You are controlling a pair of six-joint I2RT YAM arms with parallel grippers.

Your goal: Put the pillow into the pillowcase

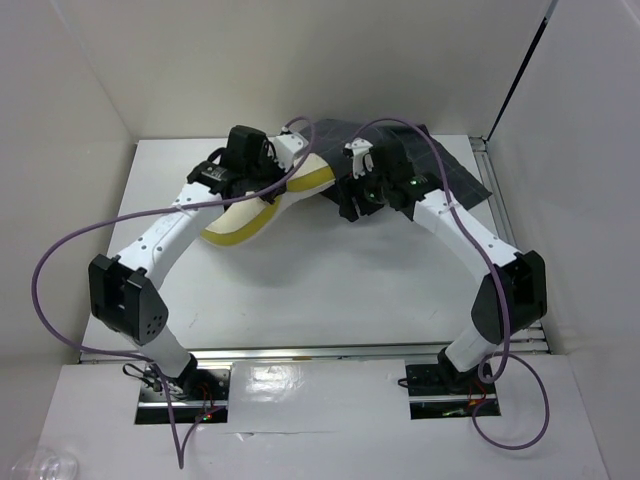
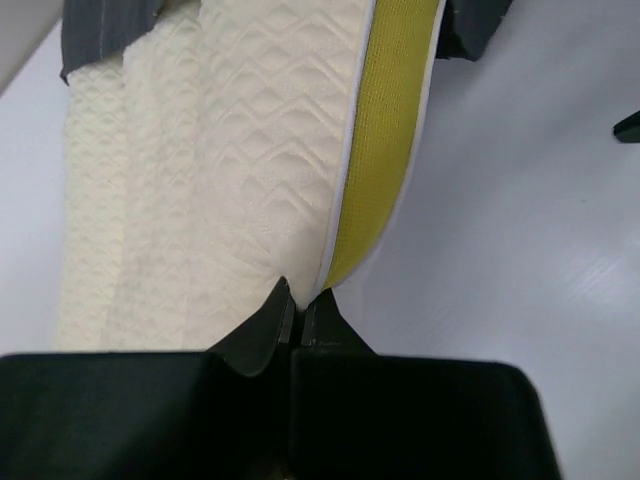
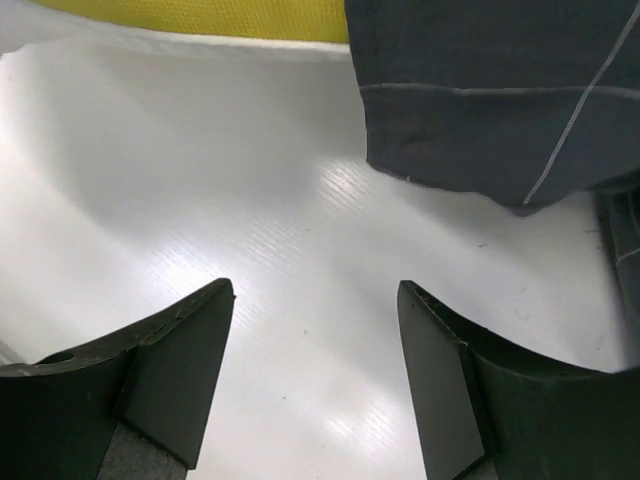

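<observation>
The cream quilted pillow (image 2: 250, 150) with its yellow side band (image 2: 385, 130) runs away from my left gripper (image 2: 298, 295), which is shut on the pillow's near edge seam. From above, the pillow (image 1: 240, 225) lies under the left arm, its far end going into the dark grid-lined pillowcase (image 1: 455, 165) at the back. My left gripper (image 1: 272, 195) sits on the pillow's near edge. My right gripper (image 3: 315, 290) is open over bare table, nothing between its fingers. A corner of the pillowcase (image 3: 490, 90) hangs just ahead of it, beside the pillow's yellow edge (image 3: 200, 15).
White table (image 1: 330, 290) boxed in by white walls on the left, back and right. Purple cables (image 1: 60, 250) loop off both arms. A metal rail (image 1: 320, 352) runs along the near table edge by the arm bases.
</observation>
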